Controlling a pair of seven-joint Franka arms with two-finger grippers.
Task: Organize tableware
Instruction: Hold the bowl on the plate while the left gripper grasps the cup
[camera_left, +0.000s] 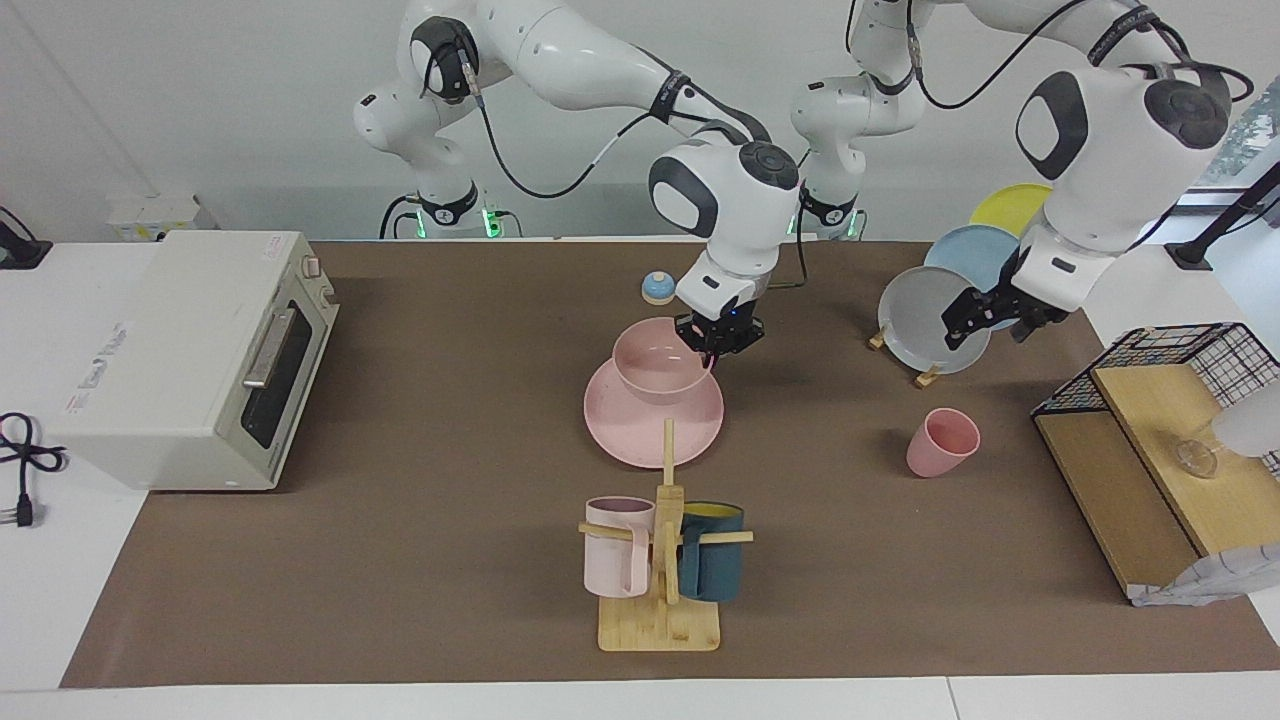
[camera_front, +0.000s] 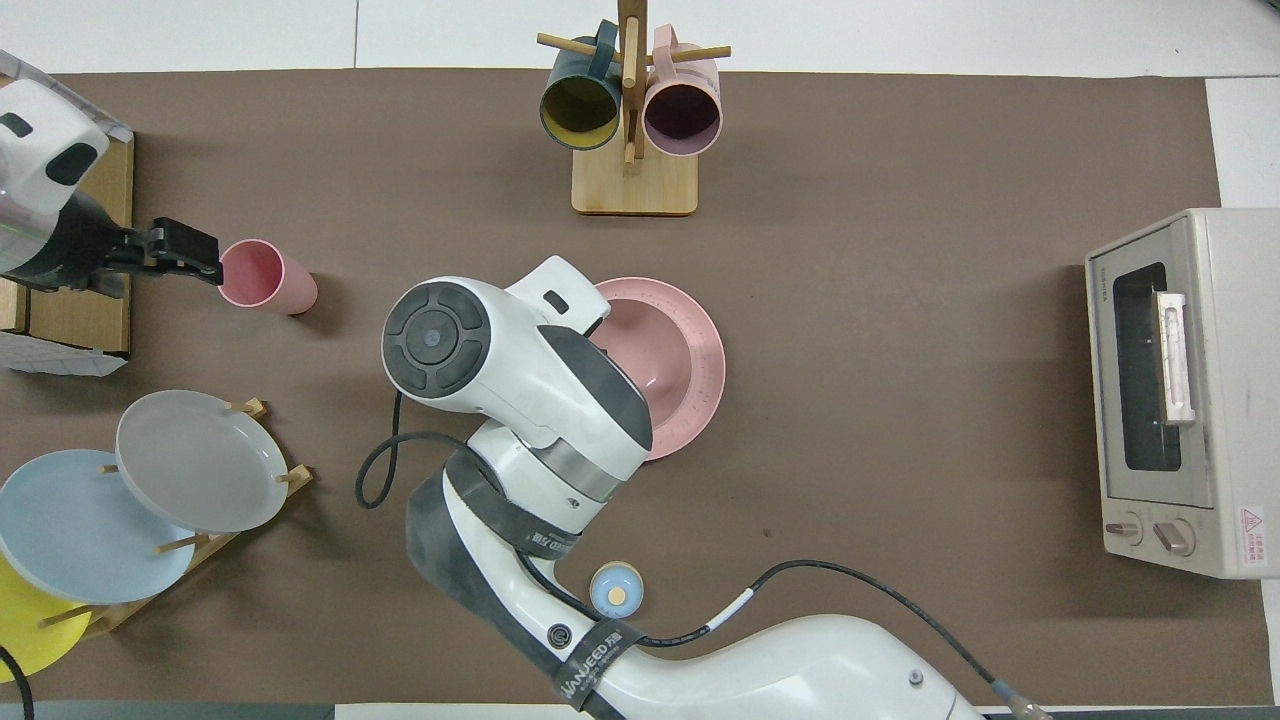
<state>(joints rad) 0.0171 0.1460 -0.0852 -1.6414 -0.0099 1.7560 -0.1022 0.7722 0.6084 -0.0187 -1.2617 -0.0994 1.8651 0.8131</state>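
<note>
1. A strap (camera_front: 590, 668) around the right arm reads "WANJEED".
2. The toaster oven (camera_front: 1180, 390) carries a small brand name at its door's top corner, too small to read, and a red warning triangle sticker by its knobs.

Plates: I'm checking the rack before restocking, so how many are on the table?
4. The pink plate lies mid-table under the pink bowl; the grey plate, blue plate and yellow plate stand in the rack at the left arm's end.

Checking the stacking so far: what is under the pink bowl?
The pink bowl is held just above the wide pink plate, whose rim shows around it. The plate's centre is covered by the bowl. The right tool is at the bowl's rim.
</note>
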